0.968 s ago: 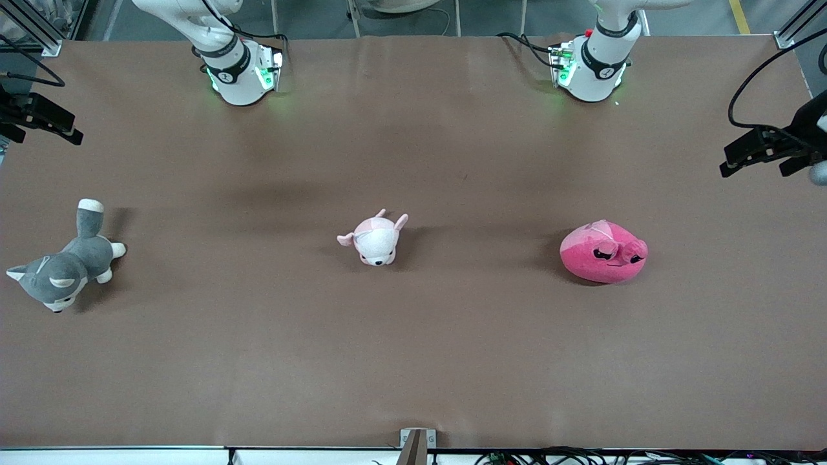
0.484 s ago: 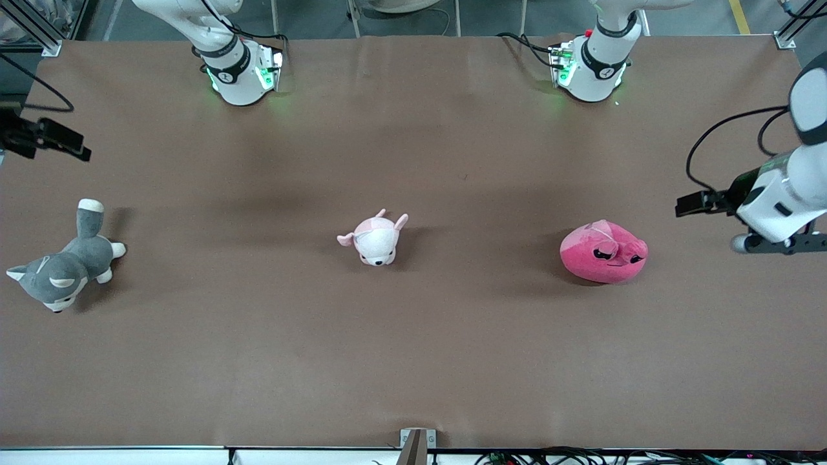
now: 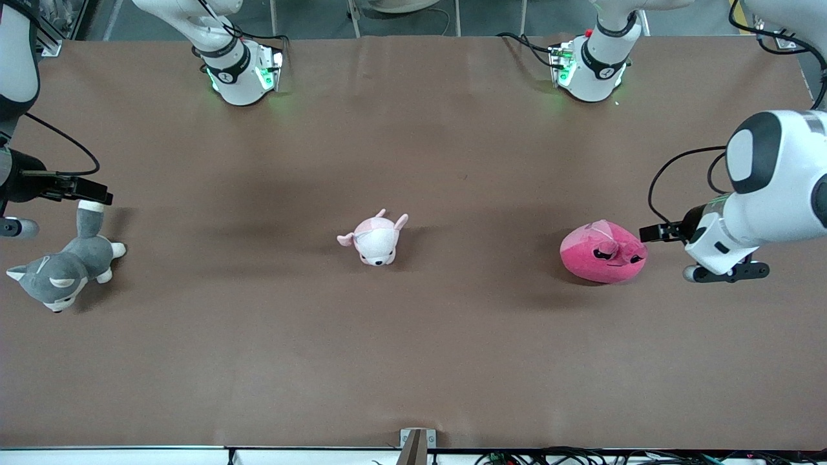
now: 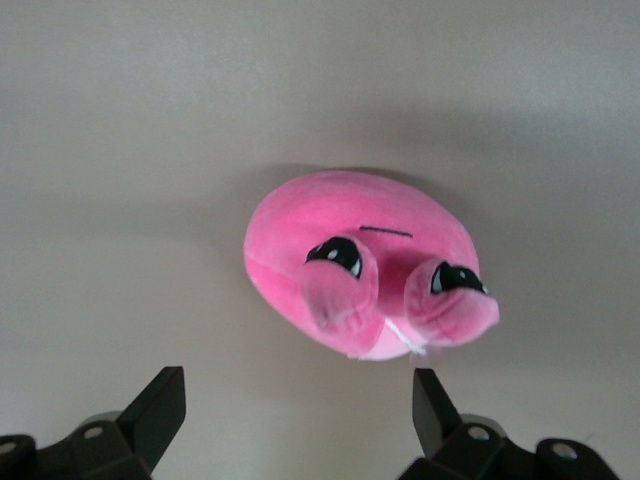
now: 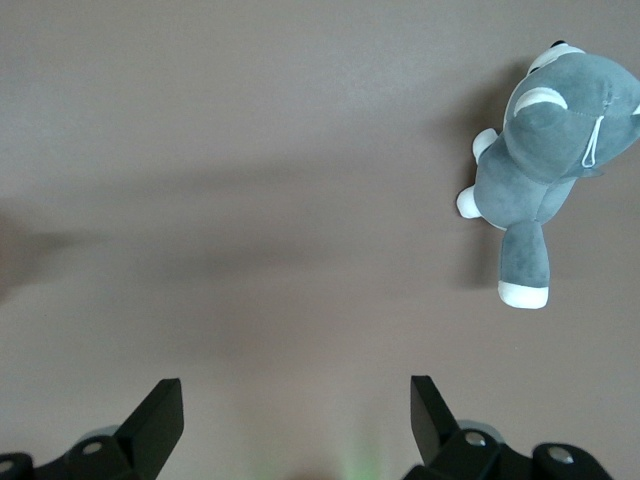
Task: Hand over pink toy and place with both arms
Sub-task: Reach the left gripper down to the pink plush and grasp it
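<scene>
Left wrist view: left gripper (image 4: 290, 405), fingers apart, beside pink toy (image 4: 345, 255); right gripper (image 5: 290, 410) likewise apart.

- The pink toy (image 3: 602, 253) is hot pink, with black eyes and a paler pink patch.
- The small plush (image 3: 374, 239) is pale pink and white.
- The wolf plush (image 3: 61, 269) is grey with white paws and tail tip.
- The table (image 3: 413, 355) is plain brown.
- The arm (image 3: 772, 177) is white with black bands.
</scene>
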Controlling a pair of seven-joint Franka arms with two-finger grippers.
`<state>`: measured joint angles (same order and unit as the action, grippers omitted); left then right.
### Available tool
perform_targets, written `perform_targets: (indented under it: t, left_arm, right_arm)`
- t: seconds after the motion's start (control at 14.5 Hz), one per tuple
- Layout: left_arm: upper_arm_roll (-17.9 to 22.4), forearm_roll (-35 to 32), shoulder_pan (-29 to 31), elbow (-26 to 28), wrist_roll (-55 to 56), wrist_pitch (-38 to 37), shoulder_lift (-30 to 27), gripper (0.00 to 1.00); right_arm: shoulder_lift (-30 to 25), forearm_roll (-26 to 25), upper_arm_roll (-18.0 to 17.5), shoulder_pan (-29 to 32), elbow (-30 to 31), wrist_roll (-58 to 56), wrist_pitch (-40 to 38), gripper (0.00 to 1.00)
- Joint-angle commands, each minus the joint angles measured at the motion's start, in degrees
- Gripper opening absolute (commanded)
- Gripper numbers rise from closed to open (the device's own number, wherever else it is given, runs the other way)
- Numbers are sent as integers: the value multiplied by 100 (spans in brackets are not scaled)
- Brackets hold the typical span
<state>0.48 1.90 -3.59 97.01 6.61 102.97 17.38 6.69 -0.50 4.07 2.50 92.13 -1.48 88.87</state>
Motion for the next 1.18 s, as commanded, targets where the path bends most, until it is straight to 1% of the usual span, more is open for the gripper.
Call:
perform_targets:
  t: [0.0,0.21,0.41,0.62,0.76,0.97,1.11]
  left_arm:
    - [5,118,-2,204,33,302,37,100]
    - [5,118,16,239,33,469,195,99]
    - [5,126,16,283,33,557,309,89]
    - [5,231,-10,292,103,654,380,77]
    - [5,258,-19,301,139,741,432,64]
    - [-39,258,-19,301,139,768,503,34]
    - [-48,258,-28,292,148,768,494,22]
  right_arm:
    - [-71,-82,-55,40,-37,34,-81,100]
    - [-80,-64,-55,14,-11,51,-98,100]
    - [-80,-47,-73,-12,7,489,-142,100]
    - [-89,-38,-90,-13,68,517,-133,100]
    - [-97,-12,-90,-21,77,526,-151,100]
    - [-97,6,-108,-47,77,824,-151,100]
    - [-115,6,-99,-92,129,834,-142,100]
